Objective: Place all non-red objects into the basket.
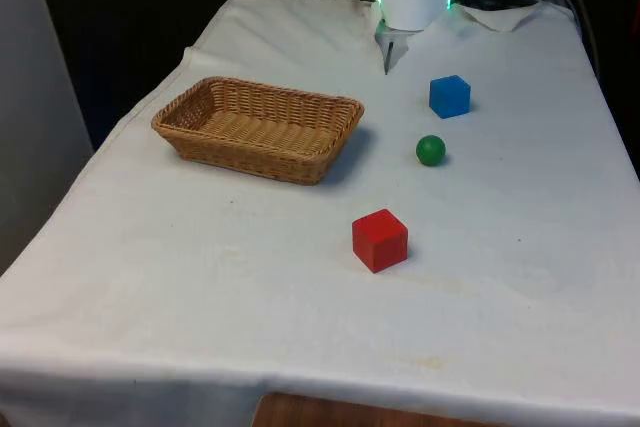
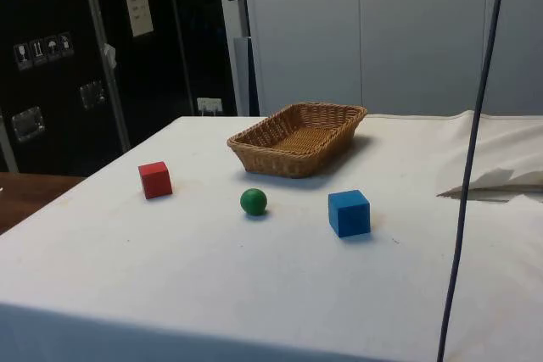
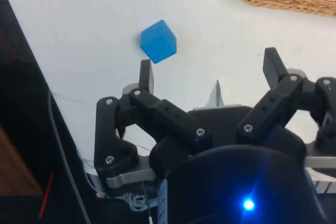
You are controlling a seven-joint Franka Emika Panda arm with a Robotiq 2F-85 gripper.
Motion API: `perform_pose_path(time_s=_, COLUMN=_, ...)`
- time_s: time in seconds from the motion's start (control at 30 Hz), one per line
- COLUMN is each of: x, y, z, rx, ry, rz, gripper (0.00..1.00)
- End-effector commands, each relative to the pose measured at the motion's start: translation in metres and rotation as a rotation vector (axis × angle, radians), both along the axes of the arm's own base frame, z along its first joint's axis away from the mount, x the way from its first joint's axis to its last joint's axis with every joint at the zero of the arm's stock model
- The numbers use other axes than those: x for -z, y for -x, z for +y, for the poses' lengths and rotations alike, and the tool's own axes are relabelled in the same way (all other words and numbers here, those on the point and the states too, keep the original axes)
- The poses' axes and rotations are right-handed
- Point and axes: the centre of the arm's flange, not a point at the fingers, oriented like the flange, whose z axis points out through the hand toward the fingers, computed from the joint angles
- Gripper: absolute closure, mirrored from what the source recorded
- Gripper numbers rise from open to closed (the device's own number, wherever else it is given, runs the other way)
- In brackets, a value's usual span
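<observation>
The gripper [image 3: 210, 74] hung with its fingers spread wide and nothing between them, above the white cloth and apart from the blue cube [image 1: 449, 96], which sat on the table near the green ball [image 1: 430, 150], both outside the wicker basket [image 1: 200, 137].

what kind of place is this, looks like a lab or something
Probably a robotics lab or test room: a table under a white cloth, dark cabinets with labels behind it, and a gripper open above sorting props like the blue cube.
</observation>
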Motion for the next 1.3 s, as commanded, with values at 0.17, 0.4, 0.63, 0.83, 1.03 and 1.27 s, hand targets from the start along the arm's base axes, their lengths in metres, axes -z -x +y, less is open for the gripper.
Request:
perform_pose_path(time_s=0.17, x=-0.004, y=0.010, z=-0.001, rx=0.000, ry=0.000, rz=-0.016, gripper=0.00)
perform_pose_path(time_s=0.4, x=-0.004, y=0.024, z=-0.001, rx=-0.001, ry=-0.003, rz=-0.033, gripper=0.00)
perform_pose_path(time_s=0.63, x=-0.006, y=0.038, z=-0.002, rx=-0.002, ry=-0.006, rz=-0.056, gripper=0.00)
perform_pose_path(time_s=0.83, x=-0.006, y=0.046, z=-0.002, rx=-0.002, ry=-0.012, rz=-0.064, gripper=0.00)
perform_pose_path(time_s=1.03, x=-0.009, y=0.055, z=-0.002, rx=-0.003, ry=-0.016, rz=-0.074, gripper=0.00)
perform_pose_path(time_s=1.27, x=-0.010, y=0.062, z=-0.003, rx=-0.006, ry=-0.020, rz=-0.079, gripper=0.00)
